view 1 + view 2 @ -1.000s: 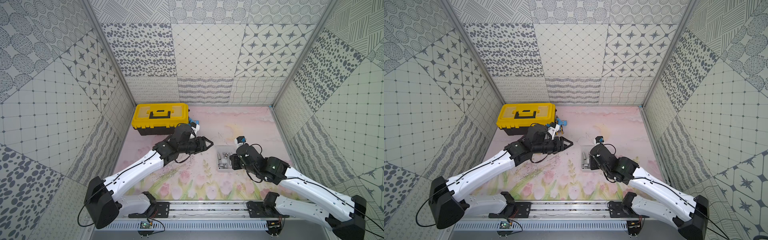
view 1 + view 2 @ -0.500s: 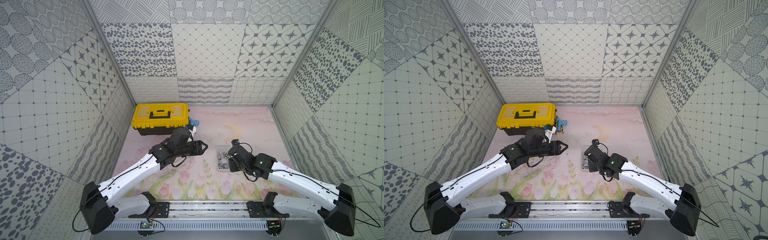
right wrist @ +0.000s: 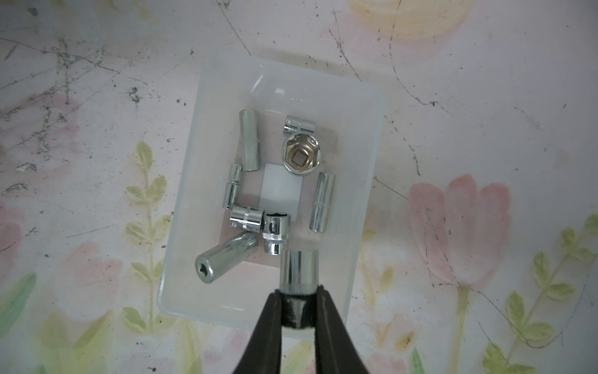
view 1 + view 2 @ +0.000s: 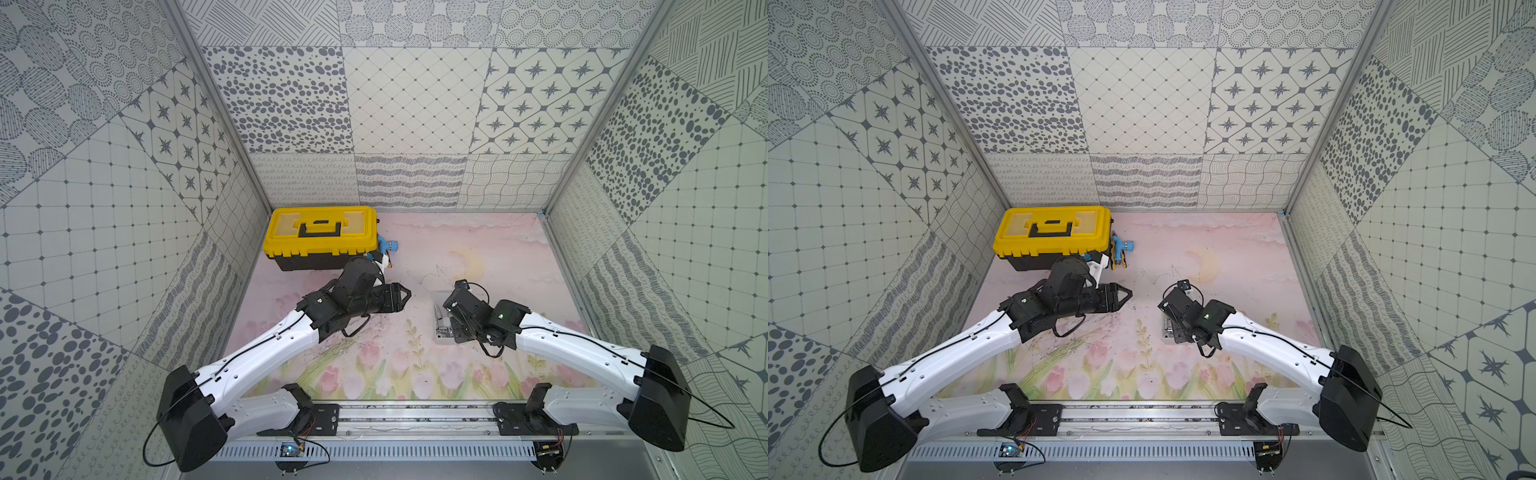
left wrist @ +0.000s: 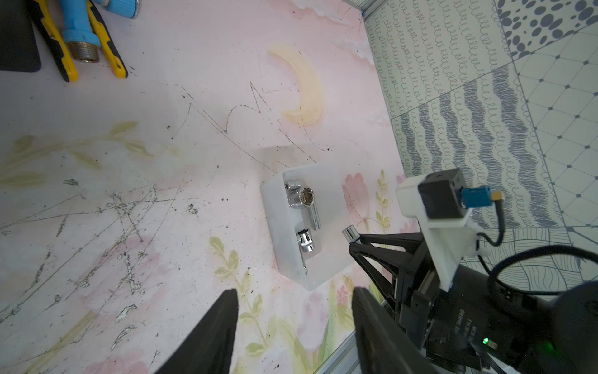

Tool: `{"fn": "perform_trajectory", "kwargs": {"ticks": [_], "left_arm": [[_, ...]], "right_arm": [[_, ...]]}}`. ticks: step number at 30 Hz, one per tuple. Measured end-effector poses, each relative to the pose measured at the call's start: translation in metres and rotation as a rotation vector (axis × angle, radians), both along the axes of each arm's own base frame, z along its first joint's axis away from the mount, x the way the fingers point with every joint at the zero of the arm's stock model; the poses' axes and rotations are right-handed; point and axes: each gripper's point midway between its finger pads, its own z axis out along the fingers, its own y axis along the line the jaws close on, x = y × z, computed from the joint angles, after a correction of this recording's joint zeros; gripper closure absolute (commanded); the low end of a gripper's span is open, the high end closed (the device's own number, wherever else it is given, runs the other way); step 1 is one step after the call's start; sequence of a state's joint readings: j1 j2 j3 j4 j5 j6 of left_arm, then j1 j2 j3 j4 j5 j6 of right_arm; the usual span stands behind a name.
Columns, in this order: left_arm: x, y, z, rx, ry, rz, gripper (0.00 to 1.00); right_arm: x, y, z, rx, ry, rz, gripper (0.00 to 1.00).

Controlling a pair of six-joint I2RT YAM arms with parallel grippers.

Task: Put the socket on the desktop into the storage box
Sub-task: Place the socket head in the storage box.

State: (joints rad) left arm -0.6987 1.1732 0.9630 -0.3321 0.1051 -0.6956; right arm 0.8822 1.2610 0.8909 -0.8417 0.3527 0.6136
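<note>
Since a second ago the right gripper (image 4: 446,306) has come down lower over the storage box (image 4: 440,337), while the left gripper (image 4: 405,296) has drawn back a little. In both top views the box lies on the pink flowered table (image 4: 1100,365), mostly hidden under the right wrist, and a yellow-lidded toolbox (image 4: 322,232) stands in the far left corner, well apart from it.

From the left wrist, the left gripper (image 5: 294,291) has its fingers spread apart with nothing between them. Beyond them sits the storage box (image 5: 275,207), and the right gripper (image 5: 354,241) holds a shiny socket (image 5: 349,233) at its tip over the box's edge. Yellow-handled pliers (image 5: 55,48) lie far off beside the toolbox.

From the right wrist, the right gripper (image 3: 299,291) is clamped on the socket (image 3: 299,268), which hangs over one end of the storage box (image 3: 369,155). Other sockets (image 3: 293,155) lie scattered on the box floor around a white patch (image 3: 281,191).
</note>
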Motion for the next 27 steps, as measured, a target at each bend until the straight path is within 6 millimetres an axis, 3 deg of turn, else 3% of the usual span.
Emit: {"fn": "perform_trajectory", "kwargs": {"ticks": [8,13,17,22,27], "left_arm": [[0.001,0.001,-0.005,0.013,0.006,0.003,0.39],[0.001,0.001,-0.007,0.018,0.007,0.002,0.39],[0.001,0.001,-0.008,0.02,0.008,0.002,0.39],[0.001,0.001,-0.008,0.021,0.007,0.0,0.39],[0.001,0.001,-0.008,0.022,0.006,0.0,0.39]], "right_arm": [[0.01,-0.006,-0.006,-0.007,0.013,-0.025,0.99],[0.012,-0.004,-0.008,0.0,0.017,-0.026,0.81],[0.013,-0.003,-0.008,0.009,0.018,-0.025,0.58],[0.013,-0.002,-0.004,0.022,0.007,-0.026,0.47],[0.013,-0.003,0.016,0.076,-0.046,-0.029,0.31]]}}
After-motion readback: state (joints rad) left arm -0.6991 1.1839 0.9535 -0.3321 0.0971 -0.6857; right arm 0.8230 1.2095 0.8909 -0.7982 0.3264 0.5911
